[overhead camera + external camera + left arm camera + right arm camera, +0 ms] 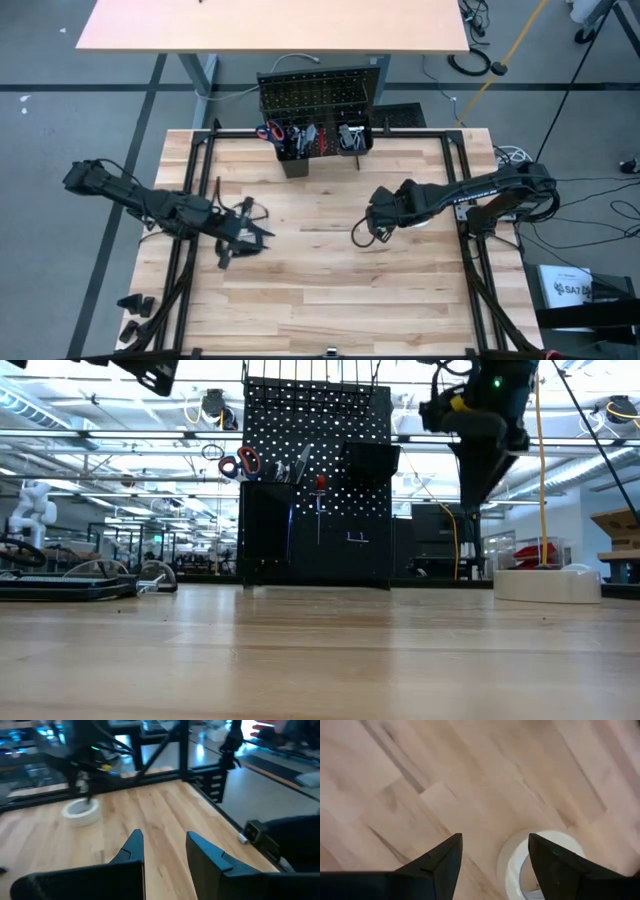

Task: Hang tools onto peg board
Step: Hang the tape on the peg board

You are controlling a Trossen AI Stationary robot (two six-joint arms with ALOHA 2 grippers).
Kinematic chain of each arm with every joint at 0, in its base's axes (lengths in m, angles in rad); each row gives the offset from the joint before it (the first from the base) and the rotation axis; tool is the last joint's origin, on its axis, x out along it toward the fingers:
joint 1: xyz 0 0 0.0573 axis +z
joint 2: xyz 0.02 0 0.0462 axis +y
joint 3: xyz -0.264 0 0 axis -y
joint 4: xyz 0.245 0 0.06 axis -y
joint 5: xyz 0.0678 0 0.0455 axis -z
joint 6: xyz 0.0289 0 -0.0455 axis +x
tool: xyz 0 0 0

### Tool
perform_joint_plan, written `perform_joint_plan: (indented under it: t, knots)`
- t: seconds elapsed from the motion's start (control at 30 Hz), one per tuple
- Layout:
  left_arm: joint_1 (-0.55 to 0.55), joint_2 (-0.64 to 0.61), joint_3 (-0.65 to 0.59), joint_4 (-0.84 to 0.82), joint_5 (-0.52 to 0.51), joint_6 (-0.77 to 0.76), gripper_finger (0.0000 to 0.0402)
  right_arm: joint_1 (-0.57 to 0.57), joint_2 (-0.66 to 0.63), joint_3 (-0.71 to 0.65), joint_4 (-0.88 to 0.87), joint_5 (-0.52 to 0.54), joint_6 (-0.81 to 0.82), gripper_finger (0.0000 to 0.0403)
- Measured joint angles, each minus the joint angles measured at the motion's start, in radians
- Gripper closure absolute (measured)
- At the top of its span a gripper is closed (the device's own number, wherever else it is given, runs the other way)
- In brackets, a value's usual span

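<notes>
Noted peg board upright at far edge of tabletop, centred, with red-handled scissors, red screwdriver and other tools already hung or binned at its foot. Found white tape roll flat on the wood at the right side, well apart from the board. Observed right gripper above the table, pointed down, fingers parted part-way and empty, one fingertip over the roll's rim; could not tell whether touching. Logged left gripper at left-centre of the table, raised, fingers parted part-way, nothing between them. Saw bare wood across the middle and near half of the table, open room between both arms. Recorded black frame rails along left and right table edges, bounding sideways travel.
</notes>
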Motion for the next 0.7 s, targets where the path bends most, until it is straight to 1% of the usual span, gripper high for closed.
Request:
perform_joint_plan:
  t: [0.07, 0.2, 0.27, 0.3, 0.4, 0.5, 0.7]
  knots:
    - [0.000, -0.039, 0.000, -0.050, -0.048, -0.025, 0.0317, 0.000, -0.010, -0.041, 0.034, -0.018, -0.004, 0.0186]
    - [0.000, -0.084, -0.003, -0.166, -0.197, -0.078, 0.0317, -0.001, -0.032, -0.116, 0.046, -0.023, 0.038, 0.0186]
    - [0.000, -0.091, -0.013, -0.184, -0.268, -0.099, 0.0317, -0.006, -0.042, -0.151, 0.046, -0.045, 0.064, 0.0186]
    - [0.000, -0.091, -0.023, -0.189, -0.287, -0.105, 0.0317, -0.009, -0.044, -0.168, 0.046, -0.055, 0.077, 0.0186]
    - [0.000, -0.084, -0.032, -0.188, -0.302, -0.106, 0.0317, -0.023, -0.044, -0.225, 0.050, -0.089, 0.106, 0.0186]
    - [0.000, -0.083, -0.036, -0.187, -0.302, -0.106, 0.0317, -0.048, -0.046, -0.276, 0.094, -0.124, 0.102, 0.0186]
    - [0.000, -0.082, -0.036, -0.186, -0.302, -0.106, 0.0317, -0.107, -0.046, -0.312, 0.106, -0.107, 0.093, 0.0186]
